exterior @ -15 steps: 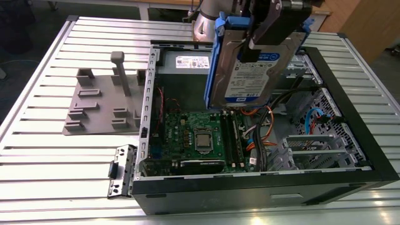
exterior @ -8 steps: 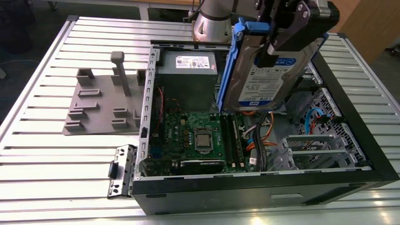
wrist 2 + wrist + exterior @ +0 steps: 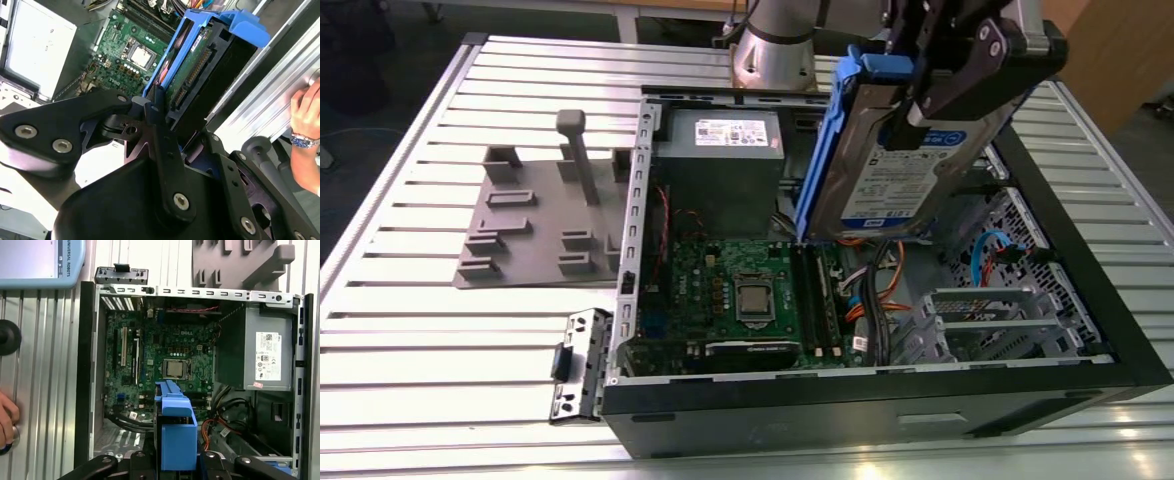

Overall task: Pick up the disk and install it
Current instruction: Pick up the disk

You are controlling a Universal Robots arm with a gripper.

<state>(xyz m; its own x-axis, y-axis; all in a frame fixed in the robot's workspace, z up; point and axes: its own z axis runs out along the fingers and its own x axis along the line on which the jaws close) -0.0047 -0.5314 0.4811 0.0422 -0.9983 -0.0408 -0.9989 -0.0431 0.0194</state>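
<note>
**Disk held on edge over the open case**

The disk is hanging upright on its edge, touching nothing below. It is above the open computer case, over the cables just beside the motherboard. The gripper is pinching it near its upper end, fingers pressed against its flat faces. This is probably leaving the lower end free to pass between the case walls. A person's hand is resting on the slatted table beside the case, likely standing by as a safeguard.
</note>
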